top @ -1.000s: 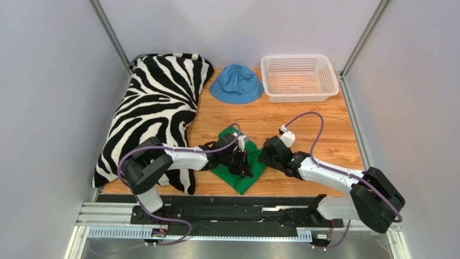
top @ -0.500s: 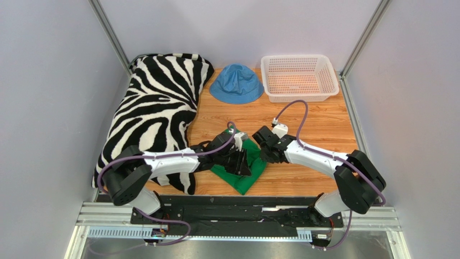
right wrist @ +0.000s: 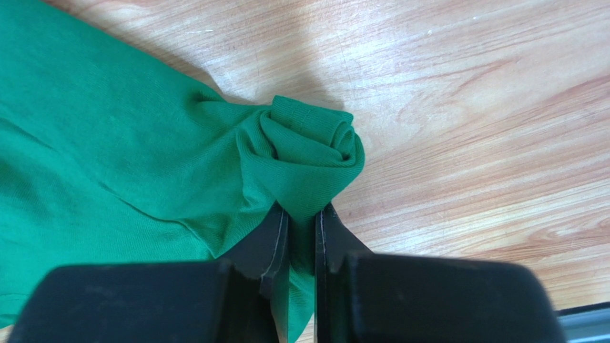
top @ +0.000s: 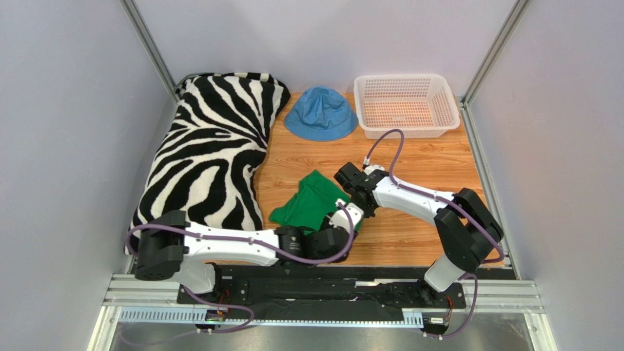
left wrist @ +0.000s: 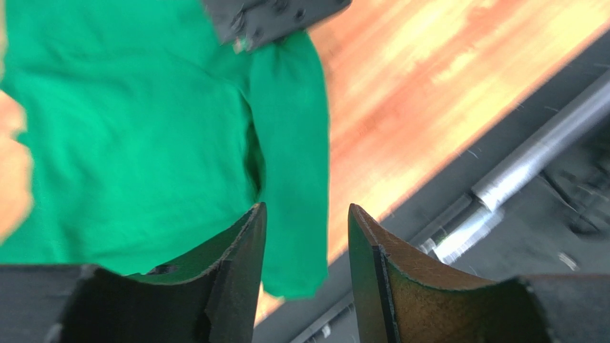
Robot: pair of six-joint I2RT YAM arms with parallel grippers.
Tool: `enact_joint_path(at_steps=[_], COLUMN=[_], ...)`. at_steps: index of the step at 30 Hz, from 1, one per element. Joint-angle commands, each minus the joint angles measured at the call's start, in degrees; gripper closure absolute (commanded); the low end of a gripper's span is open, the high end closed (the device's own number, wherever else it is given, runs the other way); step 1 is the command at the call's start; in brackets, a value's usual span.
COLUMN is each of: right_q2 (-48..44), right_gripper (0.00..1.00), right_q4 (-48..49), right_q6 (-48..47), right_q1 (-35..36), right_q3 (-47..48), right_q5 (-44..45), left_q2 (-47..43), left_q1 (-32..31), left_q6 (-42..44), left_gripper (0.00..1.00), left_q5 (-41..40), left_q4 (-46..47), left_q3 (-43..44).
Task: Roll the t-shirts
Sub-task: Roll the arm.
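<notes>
Far off to the left of both tools, a black-and-white striped pillow, lying along the left side of the tabletop. Next, the left tool: low over the near edge of the tabletop, fingers spread apart, nothing pinched between them. Just ahead of its tips, and showing green through the gap between them, the t-shirt, loosely bunched on the wood, one narrow flap trailing back toward the near edge. Off to that tool's right, a metal rail below the tabletop edge. Well beyond both tools, toward the back, a blue hat, sitting apart from the shirt. Then the right tool: fingers pressed together on a fold at the shirt's right edge, a small twisted curl of green cloth bulging just past the tips, bare wood ahead and to the right of it. Farthest right, well beyond the right tool in the back corner, a white plastic basket.
</notes>
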Motion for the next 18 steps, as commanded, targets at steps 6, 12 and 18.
enact_joint_path(at_steps=[6,12,18], right_q2=[3.86,4.04,4.21], right_gripper=[1.0,1.0,1.0], right_q4=[-3.36,-3.45,-3.28], right_q6=[-0.99,-0.82,-0.9], right_q1=[-0.53,-0.71,-0.71], right_q3=[2.67,2.31,2.23], right_q5=[-2.63,-2.81,-2.98], left_q2=[19.05,25.56,29.52], left_q1=[-7.32,-8.28,-8.2], left_q6=[8.3,7.25,7.16], left_gripper=[0.46,0.46,0.46], left_q5=[-21.67,-25.79,-25.28], left_q4=[-11.39,-18.33,-20.63], left_q3=[16.75,21.94,23.89])
